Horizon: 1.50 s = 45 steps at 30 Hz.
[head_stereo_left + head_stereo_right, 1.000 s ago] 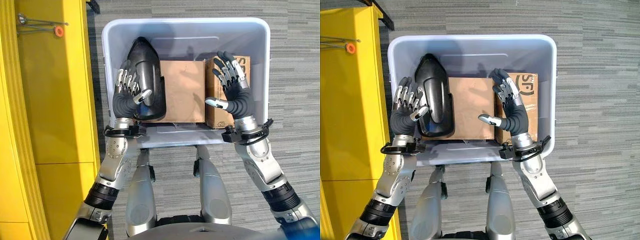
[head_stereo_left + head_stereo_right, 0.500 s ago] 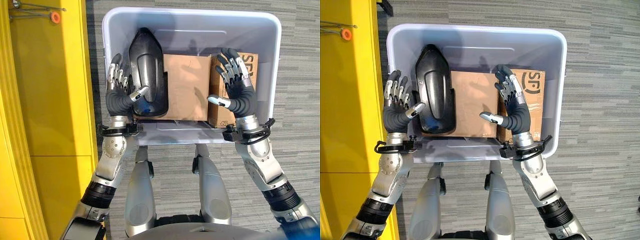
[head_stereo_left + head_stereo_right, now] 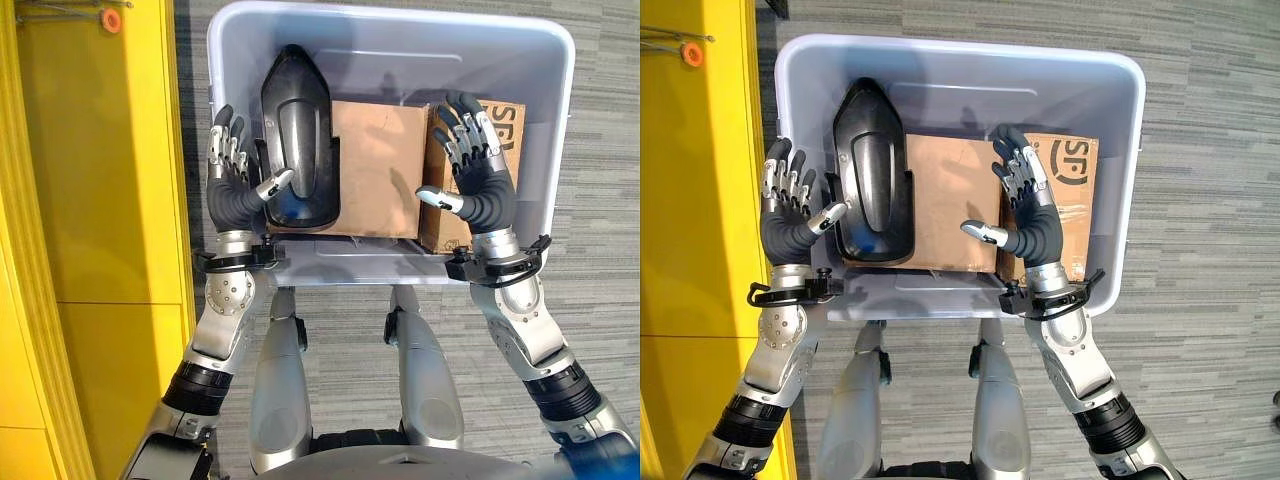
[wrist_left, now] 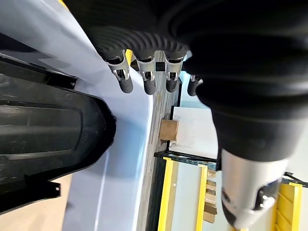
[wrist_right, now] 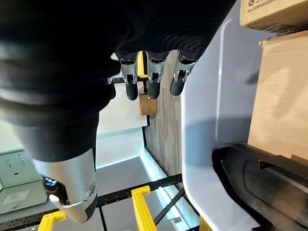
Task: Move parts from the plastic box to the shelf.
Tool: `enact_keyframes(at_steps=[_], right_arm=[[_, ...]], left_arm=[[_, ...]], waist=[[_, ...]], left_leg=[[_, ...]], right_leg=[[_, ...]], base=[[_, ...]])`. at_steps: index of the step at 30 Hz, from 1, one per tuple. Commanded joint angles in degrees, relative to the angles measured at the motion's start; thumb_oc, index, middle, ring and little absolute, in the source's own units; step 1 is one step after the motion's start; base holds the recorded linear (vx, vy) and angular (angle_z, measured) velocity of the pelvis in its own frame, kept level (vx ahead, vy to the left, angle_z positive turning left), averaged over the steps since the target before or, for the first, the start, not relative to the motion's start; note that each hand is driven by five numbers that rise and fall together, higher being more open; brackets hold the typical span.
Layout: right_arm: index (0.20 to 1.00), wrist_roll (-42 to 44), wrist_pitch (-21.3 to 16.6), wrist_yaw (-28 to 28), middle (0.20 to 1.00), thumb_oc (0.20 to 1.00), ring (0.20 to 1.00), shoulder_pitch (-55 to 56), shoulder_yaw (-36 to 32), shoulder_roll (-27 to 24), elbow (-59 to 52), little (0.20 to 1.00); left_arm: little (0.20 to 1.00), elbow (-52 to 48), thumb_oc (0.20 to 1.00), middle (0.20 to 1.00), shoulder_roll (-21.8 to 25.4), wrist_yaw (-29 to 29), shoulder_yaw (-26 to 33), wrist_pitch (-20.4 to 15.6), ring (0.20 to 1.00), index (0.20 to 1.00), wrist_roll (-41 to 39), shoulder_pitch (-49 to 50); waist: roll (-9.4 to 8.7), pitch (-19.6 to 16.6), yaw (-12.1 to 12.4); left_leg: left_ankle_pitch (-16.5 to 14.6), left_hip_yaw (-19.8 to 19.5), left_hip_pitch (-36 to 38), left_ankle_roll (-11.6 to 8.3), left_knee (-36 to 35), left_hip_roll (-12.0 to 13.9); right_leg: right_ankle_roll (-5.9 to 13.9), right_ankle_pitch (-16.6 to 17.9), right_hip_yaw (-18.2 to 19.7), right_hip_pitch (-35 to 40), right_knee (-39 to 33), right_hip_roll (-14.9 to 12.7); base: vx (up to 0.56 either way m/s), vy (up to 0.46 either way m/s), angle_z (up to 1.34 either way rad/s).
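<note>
The plastic box (image 3: pixel 545 120) occupies the upper centre of the left eye view, resting on grey carpet (image 3: pixel 600 330), with a yellow shelf unit (image 3: pixel 90 200) along the left edge of the frame. Inside the box, three parts lie side by side: a black moulded part (image 3: pixel 298 140) at the left, a plain cardboard carton (image 3: pixel 375 165) in the middle, touching it, and a printed cardboard carton (image 3: pixel 500 125) at the right. The left hand (image 3: pixel 232 180) hangs at the left wall of the box, fingers straight and spread, thumb reaching toward the black moulded part; whether the thumb touches it cannot be determined. The right hand (image 3: pixel 472 170) is above the seam between the two cartons, fingers likewise straight and spread, holding nothing. The black moulded part appears rigid, glossy and probably light; its smooth curved shell is likely to slip under a one-sided pinch, so grasp across its narrow flanks near the wider lower end, or clamp it between both palms. The cartons appear stiff but crushable; take hold on opposite side faces, not the top flaps.
</note>
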Motion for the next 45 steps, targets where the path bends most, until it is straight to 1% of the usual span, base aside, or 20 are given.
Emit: enact_keyframes(at_steps=[1, 9, 14, 17, 26, 31, 33, 34, 35, 40, 41, 42, 45], right_arm=[[1.0, -2.34, -4.37, -0.22, 1.0, 1.0, 1.0, -2.78, -0.68, -0.84, -4.0, 1.0], [1.0, -2.1, -4.21, -0.81, 1.0, 1.0, 1.0, -2.9, -0.45, -0.73, -3.74, 1.0], [1.0, -1.49, -4.19, -0.83, 1.0, 1.0, 1.0, -3.0, 0.26, -0.59, -3.52, 1.0], [1.0, -1.01, -4.41, -0.99, 1.0, 1.0, 1.0, -3.12, 0.32, -0.52, -3.41, 1.0], [1.0, -0.09, -4.37, -1.56, 1.0, 1.0, 1.0, -3.65, 1.14, -0.04, -3.17, 1.0], [1.0, 0.04, -4.14, -1.96, 1.0, 1.0, 1.0, -4.34, 1.87, 0.17, -2.99, 1.0], [1.0, 0.36, -4.01, -2.38, 1.0, 1.0, 1.0, -5.18, 2.55, 0.32, -2.76, 1.0], [1.0, 0.62, -4.04, -2.5, 1.0, 1.0, 1.0, -5.36, 2.87, 0.49, -2.61, 1.0], [1.0, 0.62, -4.04, -2.5, 1.0, 1.0, 1.0, -5.38, 2.85, 0.49, -2.6, 1.0], [1.0, 1.0, -4.12, -2.51, 1.0, 1.0, 1.0, -5.64, 3.49, 0.47, -2.55, 1.0], [1.0, 1.08, -4.18, -2.45, 1.0, 1.0, 1.0, -5.63, 3.58, 0.42, -2.59, 1.0], [1.0, 1.33, -4.21, -2.1, 1.0, 1.0, 1.0, -5.63, 3.66, 0.2, -2.7, 1.0], [1.0, 1.45, -4.24, -2.04, 1.0, 1.0, 1.0, -5.5, 3.61, -0.07, -2.69, 1.0]], left_arm=[[1.0, -0.86, 1.0, 1.0, 1.79, 1.09, 2.13, -3.64, 1.0, 1.0, 1.32, -2.12], [1.0, 3.63, 1.0, 1.0, 1.03, 1.1, 0.45, -2.76, 1.0, 1.0, -0.14, -3.3], [1.0, 7.32, 1.0, 1.0, 0.66, 2.05, 0.09, -2.44, 1.0, 1.0, -0.79, -3.87], [1.0, 9.26, 1.0, 1.0, 0.35, 3.06, 1.13, -2.43, 1.0, 1.0, -1.23, -3.56], [1.0, 13.07, 1.0, 1.0, -0.71, 6.56, 4.47, -2.78, 1.0, 1.0, -3.18, -3.25], [1.0, 15.89, 1.0, 1.0, -1.45, 8.25, 4.11, -2.5, 1.0, 1.0, -3.95, -5.72], [1.0, 18.6, 1.0, 1.0, -1.61, 9.37, 3.26, -2.05, 1.0, 1.0, -4.34, -8.81], [1.0, 20.27, 1.0, 1.0, -1.26, 10.07, 2.63, -1.35, 1.0, 1.0, -3.21, -10.46], [1.0, 20.31, 1.0, 1.0, -1.26, 10.08, 2.62, -1.37, 1.0, 1.0, -3.2, -10.51], [1.0, 25.54, 1.0, 1.0, -0.67, 12.41, 0.53, 1.17, 1.0, 1.0, 0.68, -15.21], [1.0, 26.68, 1.0, 1.0, -0.43, 12.63, -0.17, 2.09, 1.0, 1.0, 2.16, -15.9], [1.0, 29.49, 1.0, 1.0, 0.22, 13.2, -1.79, 4.64, 1.0, 1.0, 5.88, -18.09], [1.0, 31.05, 1.0, 1.0, 0.37, 13.27, -2.56, 4.99, 1.0, 1.0, 6.64, -19.38]], waist=[[-2.13, 0.45, 0.52], [-2.54, 0.55, 0.12], [-2.93, 0.56, 0.05], [-3.25, 0.56, 0.0], [-3.98, 0.56, -0.01], [-4.56, 0.56, -0.45], [-5.11, 0.56, -0.99], [-5.44, 0.55, -1.32], [-5.45, 0.56, -1.3], [-6.08, 0.54, -2.44], [-6.19, 0.49, -2.63], [-6.39, 0.21, -3.19], [-6.3, 0.06, -3.45]], left_leg=[[0.78, 0.94, 1.02, 0.58, 1.21, -0.42], [0.92, 0.71, -0.2, 0.67, 1.18, -0.41], [0.51, 0.55, -0.46, 0.75, 1.17, -0.32], [0.88, 0.51, -1.07, 0.84, 0.95, -0.27], [0.5, 0.36, -1.8, 1.06, 0.72, 0.06], [0.31, 0.31, -2.18, 1.11, 0.85, 0.21], [0.12, 0.33, -2.36, 1.2, 1.05, 0.26], [0.07, 0.39, -2.39, 1.28, 1.04, 0.22], [0.07, 0.4, -2.4, 1.28, 1.04, 0.21], [-0.27, 0.68, -2.44, 1.49, 1.28, 0.28], [-0.32, 0.74, -2.45, 1.51, 1.29, 0.27], [-0.4, 0.86, -2.55, 1.59, 1.41, 0.25], [-0.4, 0.75, -2.74, 1.6, 1.41, 0.26]], right_leg=[[2.59, -1.94, 1.09, 1.67, 6.42, -0.24], [2.42, -1.97, 1.06, 0.56, 6.48, 0.0], [2.45, -2.12, 1.22, 0.21, 6.49, 0.21], [2.44, -1.89, 1.14, -0.33, 6.39, 0.27], [2.42, -2.3, 1.19, -1.26, 6.57, 0.76], [2.34, -2.33, 1.33, -1.69, 6.67, 0.88], [2.35, -2.31, 1.49, -1.93, 6.8, 0.96], [2.39, -2.26, 1.63, -2.05, 6.77, 1.09], [2.4, -2.26, 1.65, -2.06, 6.77, 1.09], [2.38, -2.31, 2.17, -2.39, 6.91, 1.27], [2.4, -2.28, 2.31, -2.53, 6.91, 1.3], [2.43, -2.18, 2.58, -2.64, 6.84, 1.34], [2.36, -2.17, 2.69, -2.8, 6.76, 1.32]], base=[[0.0, 0.0, 0.0], [0.0, 0.0, 0.01], [0.0, 0.0, 0.0], [0.0, 0.0, 0.0], [0.0, 0.0, 0.0], [0.01, -0.001, -0.02], [0.0, 0.0, 0.0], [0.0, 0.0, 0.0], [0.0, 0.0, 0.0], [0.01, 0.015, -0.03], [0.0, 0.01, -0.05], [0.0, 0.003, -0.05], [0.0, 0.002, -0.05]])
